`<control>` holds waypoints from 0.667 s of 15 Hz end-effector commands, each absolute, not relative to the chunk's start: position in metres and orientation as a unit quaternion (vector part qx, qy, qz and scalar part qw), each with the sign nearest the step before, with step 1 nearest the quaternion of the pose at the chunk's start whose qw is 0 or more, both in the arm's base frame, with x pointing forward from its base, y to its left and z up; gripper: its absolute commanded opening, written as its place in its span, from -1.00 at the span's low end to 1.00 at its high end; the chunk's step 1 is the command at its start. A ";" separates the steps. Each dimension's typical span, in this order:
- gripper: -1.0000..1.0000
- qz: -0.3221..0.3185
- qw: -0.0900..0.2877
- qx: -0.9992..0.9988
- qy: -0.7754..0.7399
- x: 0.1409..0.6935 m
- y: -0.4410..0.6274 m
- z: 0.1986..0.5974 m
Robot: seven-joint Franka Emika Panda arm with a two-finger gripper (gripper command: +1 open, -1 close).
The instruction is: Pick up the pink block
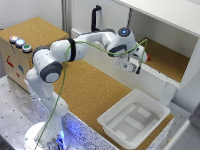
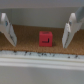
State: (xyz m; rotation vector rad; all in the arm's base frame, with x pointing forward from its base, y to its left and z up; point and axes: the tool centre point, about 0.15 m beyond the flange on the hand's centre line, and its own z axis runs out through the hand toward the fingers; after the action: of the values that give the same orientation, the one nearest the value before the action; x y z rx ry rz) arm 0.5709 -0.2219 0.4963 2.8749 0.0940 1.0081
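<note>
Nearest you in the exterior view, at about 5 o'clock, sits a white tray point(image 1: 134, 120) on the cork-topped table point(image 1: 87, 90). At 9 o'clock a wooden box point(image 1: 14, 60) carries three round buttons point(image 1: 20, 43) on its top. From the base at 7 o'clock the arm point(image 1: 55, 60) reaches toward 2 o'clock, where your gripper point(image 1: 133, 65) hangs at the front edge of a white open-fronted cabinet point(image 1: 165, 30) with a cork floor.

In the wrist view your gripper point(image 2: 40, 31) is spread wide, one finger point(image 2: 8, 31) on each side of the frame with nothing pinched. The pink block point(image 2: 46, 38) rests on the cork between the two fingers, clear of both, just beyond a white ledge point(image 2: 42, 62). A small red spot shows beside the gripper in the exterior view, and that is the block.
</note>
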 end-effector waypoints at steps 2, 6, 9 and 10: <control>1.00 0.340 0.002 0.940 0.012 0.638 -0.245 0.495; 1.00 0.294 -0.056 0.954 0.017 0.668 -0.259 0.484; 1.00 0.281 -0.077 0.956 0.035 0.679 -0.257 0.482; 1.00 0.273 -0.083 0.958 0.036 0.683 -0.256 0.481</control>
State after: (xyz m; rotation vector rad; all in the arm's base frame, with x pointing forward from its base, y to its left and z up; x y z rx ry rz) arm 0.6357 -0.2311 0.4789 2.9177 -0.0412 1.0342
